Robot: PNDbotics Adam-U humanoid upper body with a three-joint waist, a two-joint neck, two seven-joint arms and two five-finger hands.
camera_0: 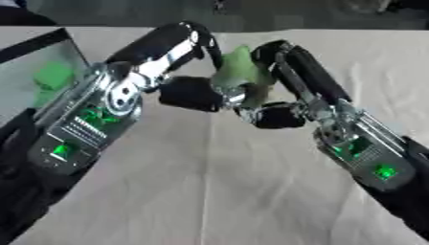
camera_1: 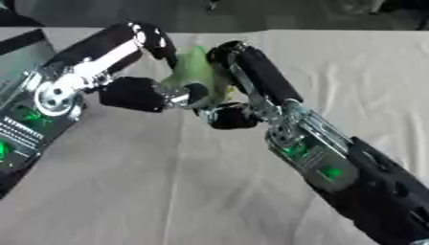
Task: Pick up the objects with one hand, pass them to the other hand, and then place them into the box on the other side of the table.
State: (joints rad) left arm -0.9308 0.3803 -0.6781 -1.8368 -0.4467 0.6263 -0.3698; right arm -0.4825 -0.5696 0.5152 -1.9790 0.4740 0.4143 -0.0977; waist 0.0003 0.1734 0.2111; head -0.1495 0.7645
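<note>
Both robot hands meet above the worktop (camera_0: 209, 191) | left robot hand (camera_0: 188, 91) and right robot hand (camera_0: 281, 103) both pinch the green object (camera_0: 239, 67) | left eye alone shows box (camera_0: 38, 52) holding a green block (camera_0: 52, 75)

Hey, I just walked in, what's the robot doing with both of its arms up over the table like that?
It is in the middle of a handover. The left hand and the right hand meet above the table, both curled around a green object held between them. A clear box at the table's left edge already has another green object inside. The held piece has not reached any box yet.
</note>
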